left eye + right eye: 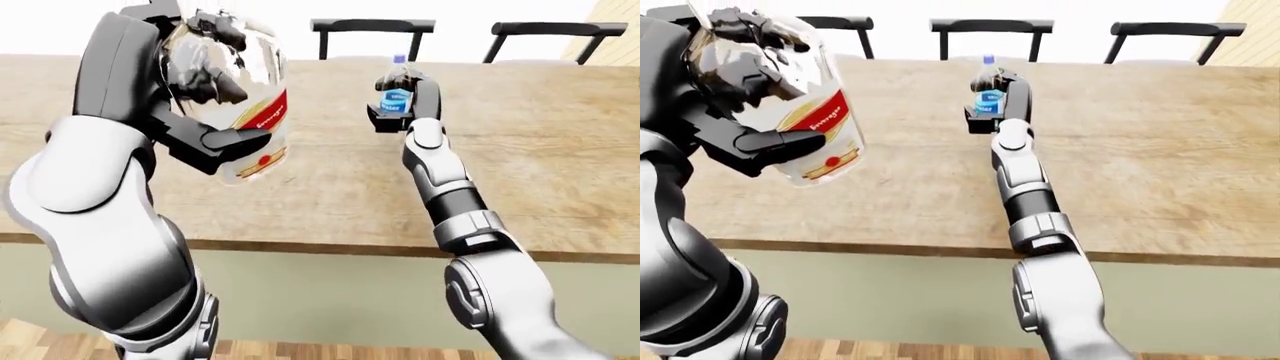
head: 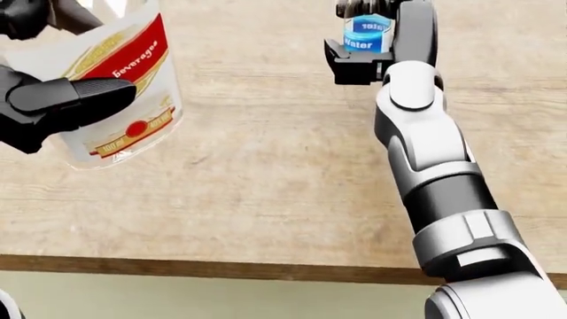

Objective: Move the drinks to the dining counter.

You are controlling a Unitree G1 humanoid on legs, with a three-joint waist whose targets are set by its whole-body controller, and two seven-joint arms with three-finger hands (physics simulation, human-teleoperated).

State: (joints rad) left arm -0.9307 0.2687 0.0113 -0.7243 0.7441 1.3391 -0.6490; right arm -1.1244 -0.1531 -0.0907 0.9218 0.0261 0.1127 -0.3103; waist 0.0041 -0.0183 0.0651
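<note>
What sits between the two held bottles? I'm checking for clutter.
Nothing: the head view shows only bare wooden counter between the beverage bottle and the water bottle.

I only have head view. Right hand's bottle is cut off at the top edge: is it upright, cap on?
Observer: Yes. In the left-eye view the water bottle stands upright in the right hand, blue cap on.
Operator: What's beyond the counter?
Observer: Dark chairs line the far edge of the dining counter.
Operator: Left hand's bottle?
Observer: The beverage bottle is held tilted, up near the head, in the left hand.
</note>
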